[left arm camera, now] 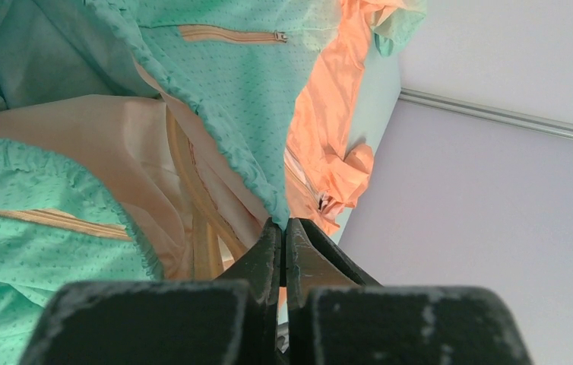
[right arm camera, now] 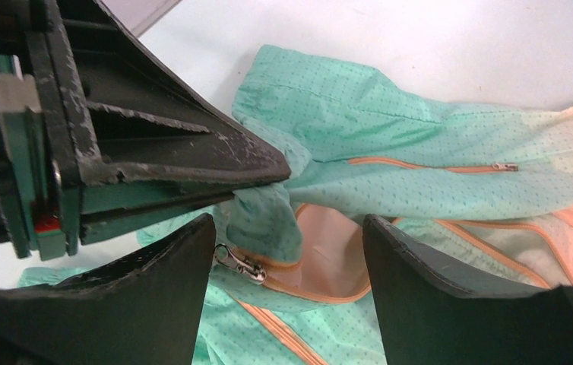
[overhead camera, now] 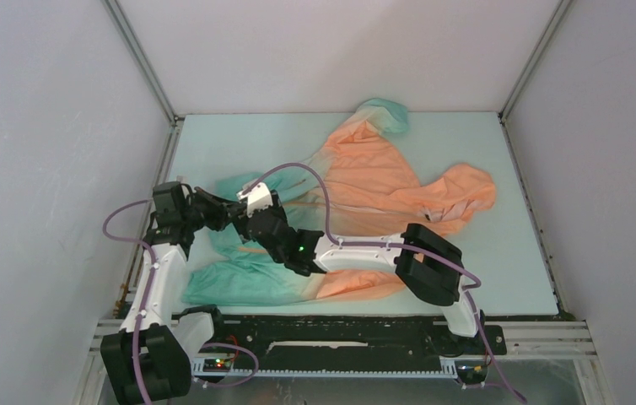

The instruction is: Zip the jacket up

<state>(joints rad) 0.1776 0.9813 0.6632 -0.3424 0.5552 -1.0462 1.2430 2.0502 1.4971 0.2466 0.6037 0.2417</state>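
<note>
Now pinching teal hem edge of jacket (overhead camera: 374, 169) with left jaws, clenched tight. Right jaws released, set either side of zipper pull (right arm camera: 242, 265). Jacket spread on surface (overhead camera: 517, 253), hood toward right.

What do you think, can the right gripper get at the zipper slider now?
Probably yes. The zipper slider lies uncovered between the open jaws of the right gripper, beside one finger. The left gripper pinches the jacket just above, which may crowd the approach.
</note>
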